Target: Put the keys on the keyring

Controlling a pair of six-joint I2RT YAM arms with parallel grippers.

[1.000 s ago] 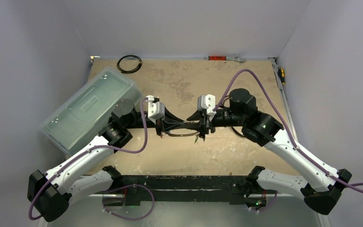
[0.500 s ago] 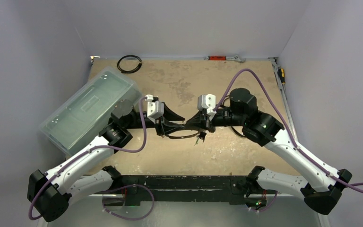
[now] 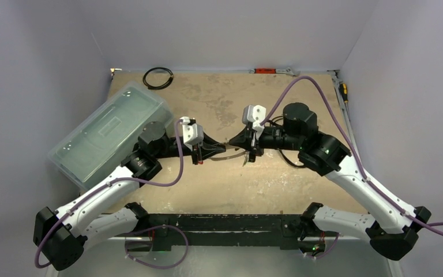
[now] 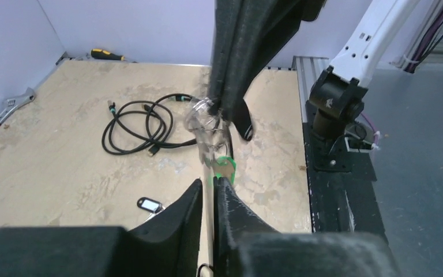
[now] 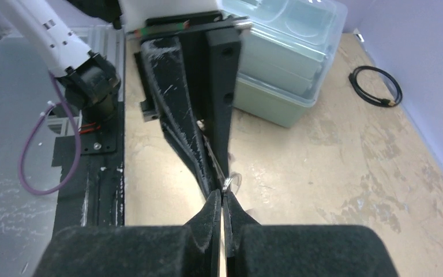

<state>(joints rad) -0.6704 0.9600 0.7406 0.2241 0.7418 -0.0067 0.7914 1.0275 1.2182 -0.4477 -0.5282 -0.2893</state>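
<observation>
My two arms meet over the middle of the tan table [image 3: 207, 98], tip to tip. My right gripper [image 5: 222, 196] is squeezed all the way closed, and its two fingers pinch the thin wire of the keyring [image 4: 201, 124] between them. The keyring is up in the air between my two grippers, not lying on the table. It looks shiny and a bit blurry in my left wrist camera. My left gripper [image 4: 209, 184] has its jaws just a little apart, with a thin gap between the two black fingers. The keyring's wire runs into that gap, but I cannot tell if the fingers touch it. A green-tagged key [image 4: 225, 168] hangs on the keyring, right in front of my left fingertips and just under my right gripper. A black-tagged key [image 4: 149, 203] lies flat on the table, down below and to one side of my left fingers, apart from the keyring. Farther off on the table sits a loose black cable [image 4: 148, 124], all looped up. A big clear plastic bin [image 3: 107, 133] with its lid on sits by my left arm, turned at a slant. A small black cable ring [image 3: 157, 78] lies near the far left corner of the table. A wrench [image 3: 274, 71] with a red handle lies along the far edge, and a yellow screwdriver [image 4: 107, 55] lies at the edge on my right side.
</observation>
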